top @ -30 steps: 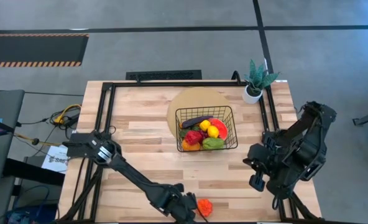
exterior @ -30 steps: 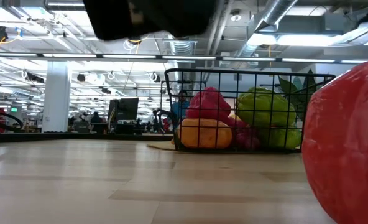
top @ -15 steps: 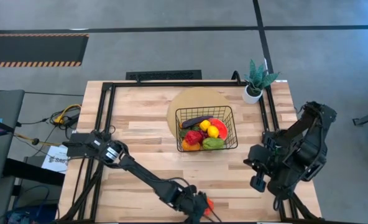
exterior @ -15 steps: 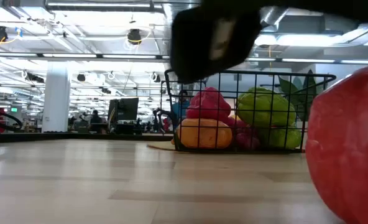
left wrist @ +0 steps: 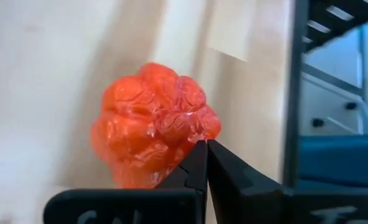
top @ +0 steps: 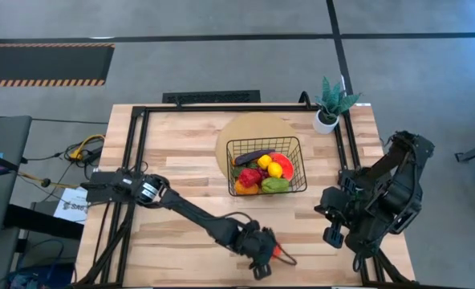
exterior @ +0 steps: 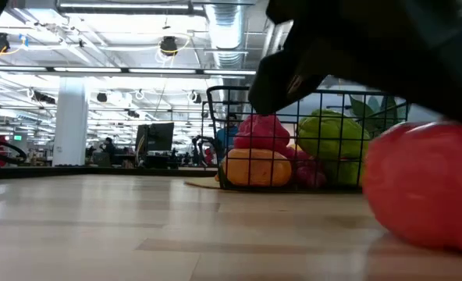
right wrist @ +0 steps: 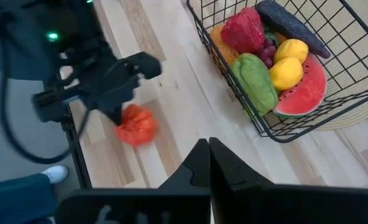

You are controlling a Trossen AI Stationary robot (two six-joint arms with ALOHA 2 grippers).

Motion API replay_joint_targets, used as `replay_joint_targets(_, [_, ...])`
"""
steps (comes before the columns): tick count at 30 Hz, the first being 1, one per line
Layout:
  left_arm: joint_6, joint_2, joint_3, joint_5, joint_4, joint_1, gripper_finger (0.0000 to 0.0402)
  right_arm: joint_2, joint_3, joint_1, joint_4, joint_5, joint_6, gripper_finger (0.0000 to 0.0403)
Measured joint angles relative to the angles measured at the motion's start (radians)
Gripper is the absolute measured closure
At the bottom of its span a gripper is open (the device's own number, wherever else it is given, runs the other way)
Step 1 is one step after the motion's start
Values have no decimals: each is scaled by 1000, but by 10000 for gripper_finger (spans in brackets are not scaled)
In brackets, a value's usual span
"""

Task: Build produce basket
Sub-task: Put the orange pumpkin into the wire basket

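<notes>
High view, read left to right: left arm reaches diagonally across the pale wooden plank surface (top: pixel 181 160) to its near edge, where the left claw (top: pixel 263 258) sits over a lumpy orange-red toy pepper (top: pixel 276 252). Left wrist view shows the claw's tips pressed together, touching or just short of the pepper's side (left wrist: pixel 153 134); nothing pinched. The pepper lies on the surface, well apart from the black wire-grid basket (top: pixel 296 144).

Step in hand, by my judgement: pushing this last loose piece away from the near edge with the left claw's shut tips. To pick it up afterwards the claw must first spread, then come down straddling the pepper's widest lobes rather than poking it from one side. The piece looks rounded and glossy, so a push with shut tips could roll it, and the surface's edge is near.

Further right: basket rests partly on a round tan woven mat (top: pixel 245 128) and already holds a dark purple eggplant (top: pixel 254 156), yellow lemons (top: pixel 269 165), a red pepper (top: pixel 249 177), a green piece (top: pixel 274 185) and a watermelon slice (top: pixel 286 164). Little free room; drop from above the wire rim. Small potted green plant (top: pixel 330 103) stands at the far right corner, out of the path. Right claw (top: pixel 330 233), tips pressed together and empty, waits folded at the right side.
</notes>
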Motion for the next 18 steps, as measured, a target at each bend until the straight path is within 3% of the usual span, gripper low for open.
replay_joint_targets(18, [107, -3, 15, -25, -69, 133, 401, 0, 0, 0, 0, -30, -6, 397])
